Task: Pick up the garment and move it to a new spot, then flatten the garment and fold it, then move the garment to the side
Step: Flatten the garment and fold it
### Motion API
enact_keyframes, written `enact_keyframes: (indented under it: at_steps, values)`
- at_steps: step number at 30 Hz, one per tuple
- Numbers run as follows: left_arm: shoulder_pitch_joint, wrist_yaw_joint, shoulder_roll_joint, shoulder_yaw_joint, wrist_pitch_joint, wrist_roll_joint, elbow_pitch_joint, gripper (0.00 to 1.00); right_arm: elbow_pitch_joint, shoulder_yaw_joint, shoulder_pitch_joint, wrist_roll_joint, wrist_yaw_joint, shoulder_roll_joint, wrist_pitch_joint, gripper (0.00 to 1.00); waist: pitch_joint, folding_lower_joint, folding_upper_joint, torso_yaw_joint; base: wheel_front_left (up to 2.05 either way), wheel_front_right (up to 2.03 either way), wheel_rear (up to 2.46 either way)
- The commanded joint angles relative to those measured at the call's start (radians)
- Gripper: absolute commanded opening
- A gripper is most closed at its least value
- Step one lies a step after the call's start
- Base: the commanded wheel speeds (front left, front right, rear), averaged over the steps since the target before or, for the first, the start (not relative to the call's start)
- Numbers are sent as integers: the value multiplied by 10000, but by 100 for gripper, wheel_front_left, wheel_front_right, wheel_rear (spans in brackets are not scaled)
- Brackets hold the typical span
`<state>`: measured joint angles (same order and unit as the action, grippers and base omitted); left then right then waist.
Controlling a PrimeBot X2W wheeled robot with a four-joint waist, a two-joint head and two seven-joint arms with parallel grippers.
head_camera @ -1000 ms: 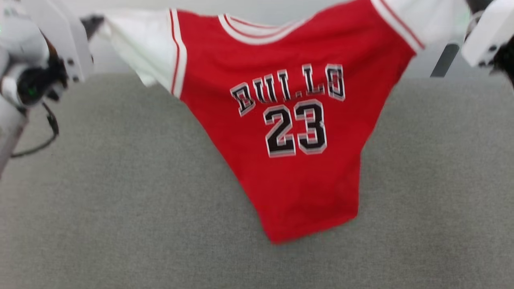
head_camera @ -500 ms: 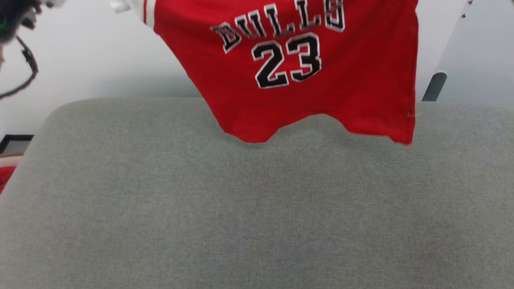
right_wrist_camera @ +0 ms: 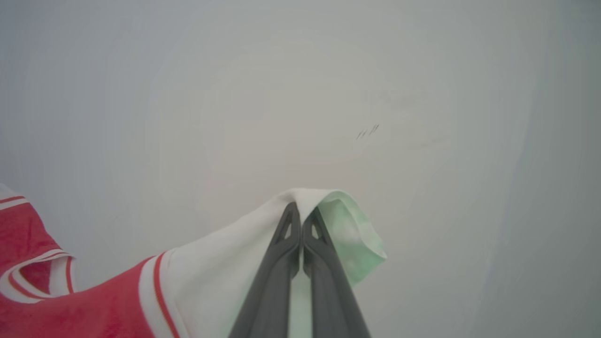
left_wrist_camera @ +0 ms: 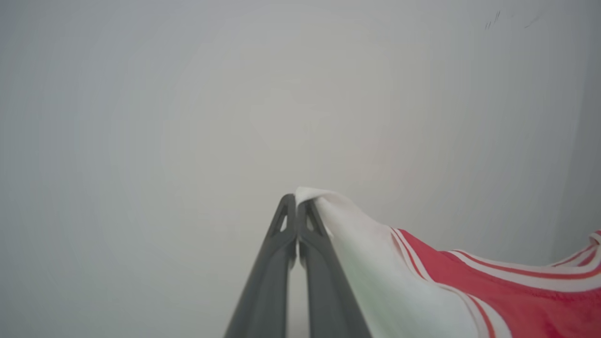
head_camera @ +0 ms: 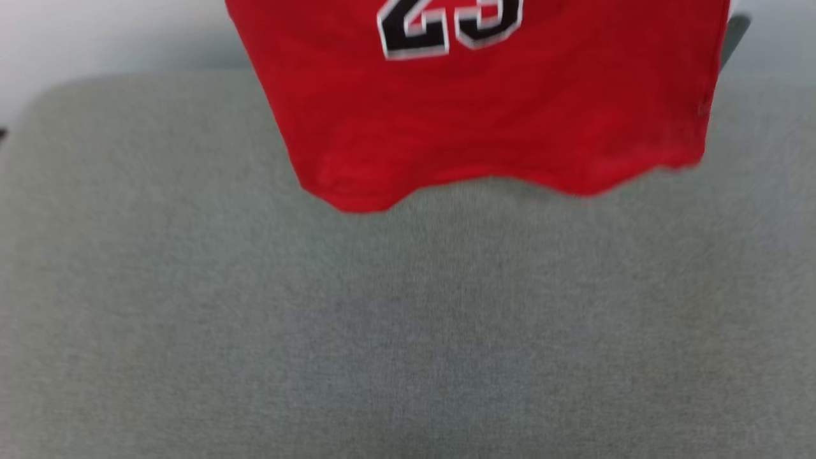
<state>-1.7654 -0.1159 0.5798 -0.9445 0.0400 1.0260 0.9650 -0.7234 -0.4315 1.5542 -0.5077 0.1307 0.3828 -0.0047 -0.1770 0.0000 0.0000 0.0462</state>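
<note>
1. The red jersey-style garment (head_camera: pixel 484 115), black "23" on it, hangs over the grey fabric-covered surface (head_camera: pixel 408 331), hem near its far edge.
2. The left gripper (left_wrist_camera: pixel 296 203), fingers pressed together, pinches one white sleeve.
3. The right gripper (right_wrist_camera: pixel 300 211) pinches the other likewise.

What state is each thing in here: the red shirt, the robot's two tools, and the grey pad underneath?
garment: lifted, hanging spread out by its white sleeves, number side facing the head camera.
left tool: shut on one white sleeve.
right tool: shut on the other white sleeve.
grey pad: flat, beneath the hanging hem; whether they touch is unclear.
</note>
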Motion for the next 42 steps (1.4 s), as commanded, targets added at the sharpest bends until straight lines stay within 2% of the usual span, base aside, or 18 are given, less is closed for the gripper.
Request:
enact_keyframes:
  at_steps: [1,6,9,12,16,22,27,31,38,40,42]
  values:
    - [-277,-4,-125,32,-289,-155,84,0,-52,-59,386,114,1,71,-388,0,-2198,0,0,-8,0,0,0]
    - [-1585,192,-386,155,-1309,-582,383,0,-322,-211,1467,863,1,230,-1965,0,-4095,0,0,-60,0,0,0]
    - [-2347,312,-636,328,-2188,-759,526,0,-473,118,2200,1605,-1,373,-2522,0,-5010,0,0,59,0,0,0]
    - [-2914,400,-852,593,-2886,-942,439,0,376,721,2586,2622,-1,458,-2607,0,-5710,0,0,340,0,0,0]
    - [-3196,501,-995,1430,-3053,-1278,-289,0,1747,1454,2036,3902,-1,529,-2591,0,-6406,0,0,761,0,0,0]
    - [-1878,636,-1110,3133,-3037,-2216,-1627,0,2224,1992,1219,4542,-1,150,-2597,0,-6930,0,0,1040,0,0,0]
    - [-573,433,-1436,3937,-3041,-2749,-1714,0,2053,1726,592,4219,-2,78,-2598,0,-6607,0,0,1172,0,0,0]
    - [208,172,-1762,4035,-3040,-3049,-1533,0,1773,1086,157,3732,-2,420,-2598,0,-6147,0,0,1305,0,0,0]
    - [2090,-133,-2082,3427,-3023,-2925,-1139,0,1841,278,-1462,2085,-4,1206,-2599,0,-4591,0,0,1374,0,0,0]
    - [2794,-161,-2058,2974,-2825,-2669,-1360,0,2093,135,-2152,1572,-2,1414,-2601,0,-4054,0,0,1327,0,0,0]
    - [3608,-135,-1740,2466,-2619,-2346,-1800,0,2335,-128,-3132,1012,-2,1687,-2599,0,-3451,0,0,1295,0,0,0]
